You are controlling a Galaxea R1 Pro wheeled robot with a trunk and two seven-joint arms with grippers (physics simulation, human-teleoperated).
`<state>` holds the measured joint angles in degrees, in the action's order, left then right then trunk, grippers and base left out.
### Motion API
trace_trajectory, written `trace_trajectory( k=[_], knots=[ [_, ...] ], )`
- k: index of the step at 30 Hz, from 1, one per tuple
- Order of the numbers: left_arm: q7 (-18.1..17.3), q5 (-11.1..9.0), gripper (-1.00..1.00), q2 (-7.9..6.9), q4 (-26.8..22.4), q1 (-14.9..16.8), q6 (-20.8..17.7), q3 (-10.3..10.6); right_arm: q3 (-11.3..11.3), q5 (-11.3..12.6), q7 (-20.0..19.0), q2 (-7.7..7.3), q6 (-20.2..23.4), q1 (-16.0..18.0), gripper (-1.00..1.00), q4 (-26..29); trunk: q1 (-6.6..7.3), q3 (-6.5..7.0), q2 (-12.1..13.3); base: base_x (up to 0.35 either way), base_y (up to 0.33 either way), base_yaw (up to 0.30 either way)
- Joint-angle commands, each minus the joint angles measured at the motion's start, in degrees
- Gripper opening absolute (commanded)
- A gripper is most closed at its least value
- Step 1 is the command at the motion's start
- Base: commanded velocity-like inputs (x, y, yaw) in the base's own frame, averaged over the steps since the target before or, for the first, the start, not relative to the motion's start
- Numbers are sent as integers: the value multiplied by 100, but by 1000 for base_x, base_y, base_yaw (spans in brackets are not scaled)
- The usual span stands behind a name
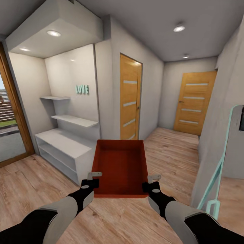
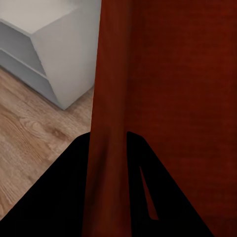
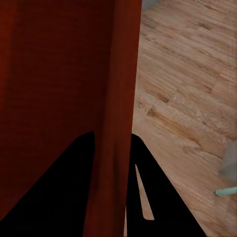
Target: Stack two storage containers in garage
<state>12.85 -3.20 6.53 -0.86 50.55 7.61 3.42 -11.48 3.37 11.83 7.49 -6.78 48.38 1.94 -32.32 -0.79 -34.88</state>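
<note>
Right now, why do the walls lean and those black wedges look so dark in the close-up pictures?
Head view: wide lens bows the walls outward; ceiling spots light evenly. Left wrist view: fingers are unlit black silhouettes pinching the storage container wall. Right wrist view: same dark fingers, slightly soft wood floor.

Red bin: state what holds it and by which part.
The storage container is held by both pincers: the left pincer clamps its left side wall, the right pincer its right side wall, near the robot's end.

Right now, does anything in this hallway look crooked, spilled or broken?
Nothing stands out. The orange-red container is held level between the left gripper and right gripper, jaws clamped on its side walls, empty. The white shelves and wooden doors look tidy.
</note>
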Motion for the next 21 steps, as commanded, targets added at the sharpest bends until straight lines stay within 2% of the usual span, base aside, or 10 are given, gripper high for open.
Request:
trace_trajectory(
  k=[1, 21],
  knots=[
    [111, -5, -100, 3, -55, 7, 83, -149, 14, 147, 45, 20, -34, 5, -100, -36, -5, -8, -8, 323, 142, -154],
    [108, -5, -100, 6, -55, 7, 83, -149, 14, 147, 47, 25, -34, 5, -100, -36, -5, -8, -8, 323, 142, -270]
  ],
)
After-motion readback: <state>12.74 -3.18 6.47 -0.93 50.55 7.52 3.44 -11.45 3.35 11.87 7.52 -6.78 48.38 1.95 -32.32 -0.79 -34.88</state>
